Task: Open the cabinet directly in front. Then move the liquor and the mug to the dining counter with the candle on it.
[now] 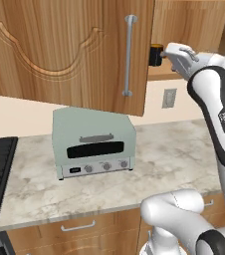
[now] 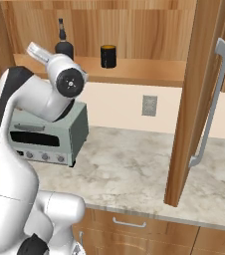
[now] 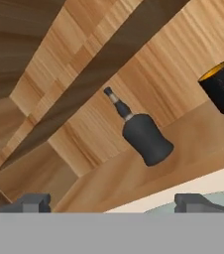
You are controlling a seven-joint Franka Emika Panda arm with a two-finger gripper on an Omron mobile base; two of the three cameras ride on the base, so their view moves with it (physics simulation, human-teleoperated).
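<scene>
**Cabinet open, arm raised toward the bottle on the shelf**

Both doors of the cabinet (image 2: 204, 99) stand swung out, each with a long silver bar handle (image 1: 129, 55). On the bare wooden shelf inside, the liquor (image 3: 144, 135) stands upright, a squat dark bottle with a narrow neck and no label that can be read. The mug (image 2: 108, 56) stands on the same shelf, apart from the bottle and to its right in the right base view, its yellow-orange inside showing in the hand view.

The gripper (image 3: 113, 202) is lifted to shelf height in front of the opening, its two dark fingertips spread wide with nothing between them; the bottle sits ahead of them, untouched. The arm's forearm carries the word "FRANKA" along its dark band.

Below the shelf, a pale green toaster oven (image 1: 93, 142) with three knobs rests on the marble counter (image 2: 134, 169). A wall outlet (image 2: 149, 105) is set in the cream backsplash.
</scene>
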